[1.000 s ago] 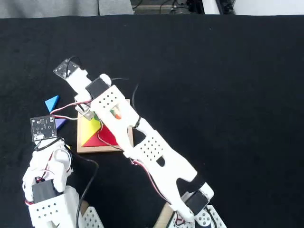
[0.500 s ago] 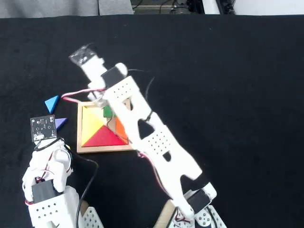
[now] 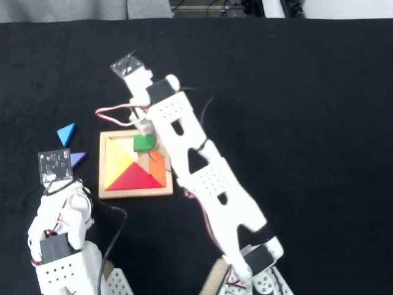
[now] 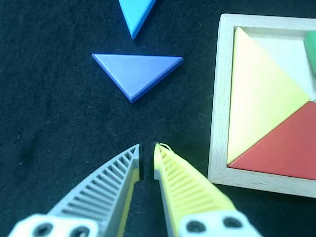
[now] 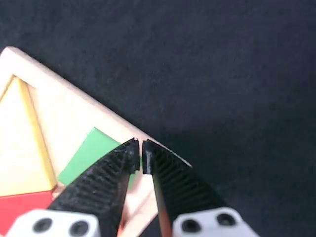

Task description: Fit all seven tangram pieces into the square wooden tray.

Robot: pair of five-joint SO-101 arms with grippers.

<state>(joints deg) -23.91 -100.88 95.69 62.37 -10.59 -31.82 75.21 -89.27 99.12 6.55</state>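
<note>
Above tray (image 5: 54,84) rim, right end effector (image 5: 138,150) closed, empty; left end effector (image 4: 147,153) closed, empty.

The right arm (image 3: 175,114) covers part of the orange piece (image 3: 159,175) and the tray (image 3: 135,192).

The high camera hung above the arms, looking steeply down over the whole black table (image 3: 307,92). Each wrist camera sat close above it, sighting past the left gripper (image 4: 147,148) and right gripper (image 5: 139,145). All three shared the wooden tray (image 3: 136,193) and its yellow triangle (image 3: 118,163).
</note>
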